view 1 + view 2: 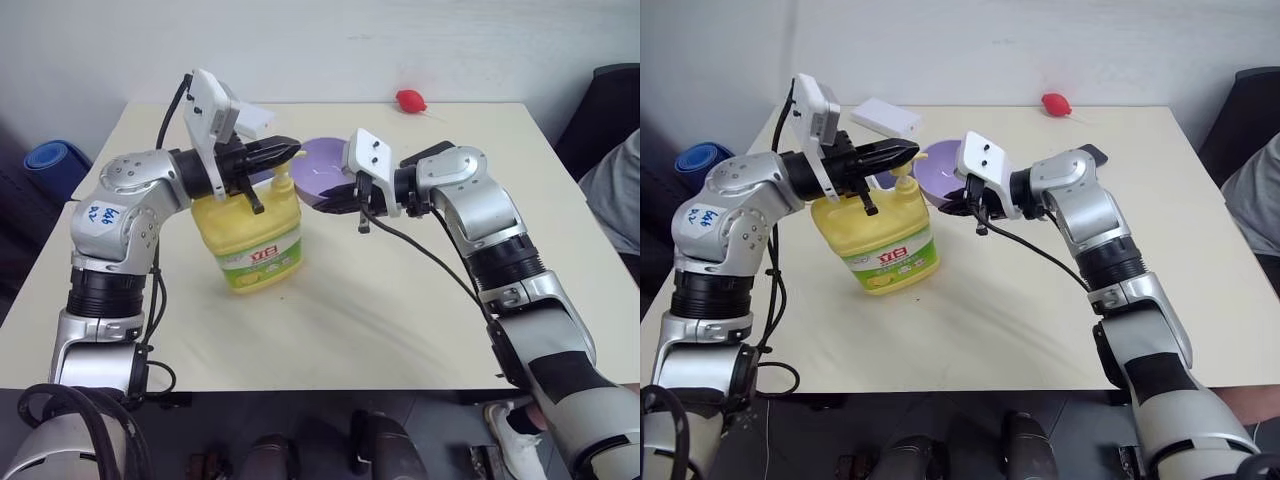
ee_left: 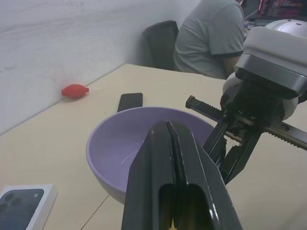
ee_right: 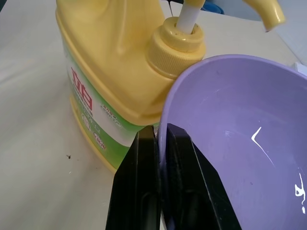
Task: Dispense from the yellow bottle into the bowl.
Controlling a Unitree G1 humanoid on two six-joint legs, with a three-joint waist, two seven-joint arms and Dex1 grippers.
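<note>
Our right gripper (image 3: 160, 191) pinches the bowl (image 3: 230, 143) rim at frame centre, under the nozzle. Our left gripper (image 1: 285, 150), pressed together, sits atop the yellow bottle (image 1: 255, 235), centre-left. Pressing off-centre could tip the bottle or squirt past the bowl.

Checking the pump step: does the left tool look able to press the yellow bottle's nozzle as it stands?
Probably yes. The shut left tool sits right above the yellow bottle, nothing between, while the right tool holds the bowl by its rim beside the spout.
</note>
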